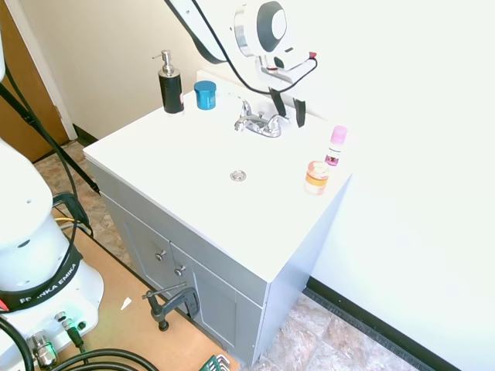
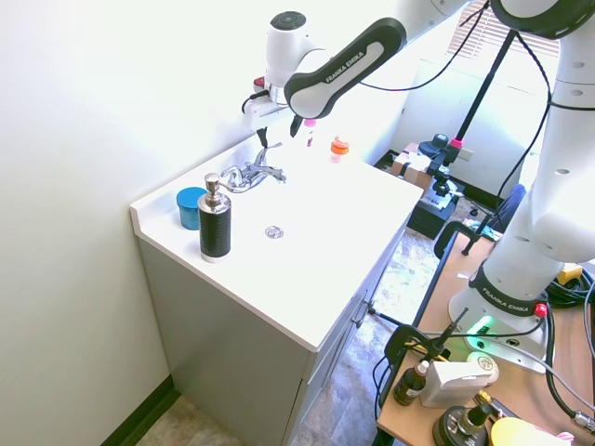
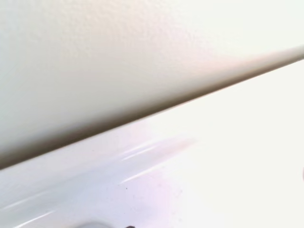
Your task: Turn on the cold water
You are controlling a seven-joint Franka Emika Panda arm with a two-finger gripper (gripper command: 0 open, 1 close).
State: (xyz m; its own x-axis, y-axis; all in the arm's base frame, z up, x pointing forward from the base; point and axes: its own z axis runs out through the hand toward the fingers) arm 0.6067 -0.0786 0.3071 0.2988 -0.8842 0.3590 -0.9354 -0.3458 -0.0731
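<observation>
The chrome faucet [image 1: 259, 121] [image 2: 253, 174] stands at the back of the white sink counter [image 1: 186, 154], with a short spout and two lever handles. No cold water runs from it. My gripper [image 1: 288, 108] [image 2: 279, 132] hangs open just above and behind the faucet, close to the wall. Its black fingers [image 1: 300, 112] point down over the handle on the pink bottle's side and touch nothing. The wrist view shows only the blurred wall and the counter's back edge [image 3: 156, 142].
A black pump bottle [image 1: 170, 85] and a blue jar [image 1: 205, 94] stand at one back corner. A pink-capped bottle [image 1: 336, 145] and an orange-lidded jar [image 1: 316, 177] sit near the other edge. The drain [image 1: 238, 175] lies mid-basin. The wall is right behind the faucet.
</observation>
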